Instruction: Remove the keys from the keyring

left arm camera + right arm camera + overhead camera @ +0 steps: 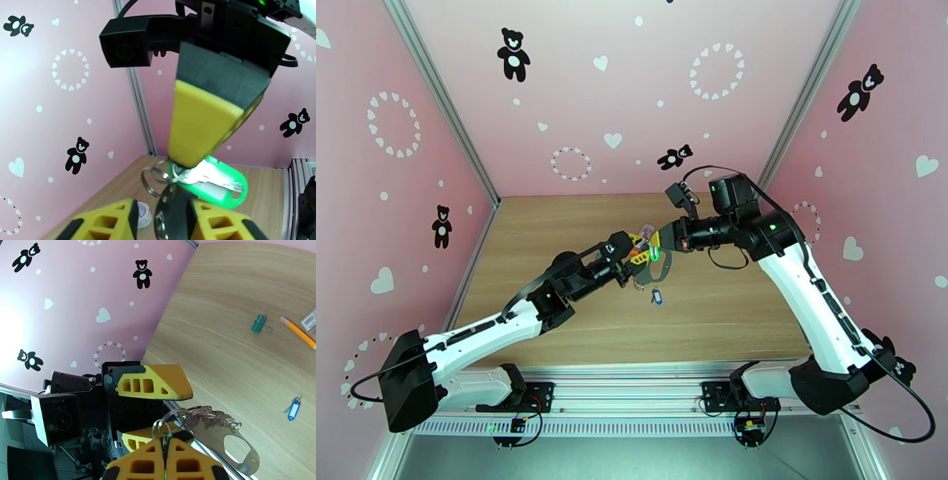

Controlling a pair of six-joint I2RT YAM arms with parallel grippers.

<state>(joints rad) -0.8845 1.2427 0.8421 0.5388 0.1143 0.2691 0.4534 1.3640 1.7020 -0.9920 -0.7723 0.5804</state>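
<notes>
In the top view, at the centre of the frame, the left gripper (pixel 630 254) and the right gripper (pixel 662 242) are meeting tip to tip above the pale wooden table (pixel 537 237). The dull grey keyring of flat strap and small metal split rings (pixel 660 270) is dangling between them. The key with the blue plastic head (pixel 656 297) is lying loose on the board just below, and the key with the bright green plastic head (pixel 654 253) is hanging at the right fingertips. In the left wrist view, the green key is hanging at lower centre under the right gripper's yellow finger, while the left fingers (pixel 106 221) along the bottom edge are standing partly apart around the strap, not clamping it. In the right wrist view, the right fingers (pixel 185 461) at the bottom edge are pressing shut on the green plastic head. The bundle is looking light, floppy and slippery, so the thin stiff wire is probably wanting a pinch right at the ring, with the green head the broadest part to pull on.
</notes>
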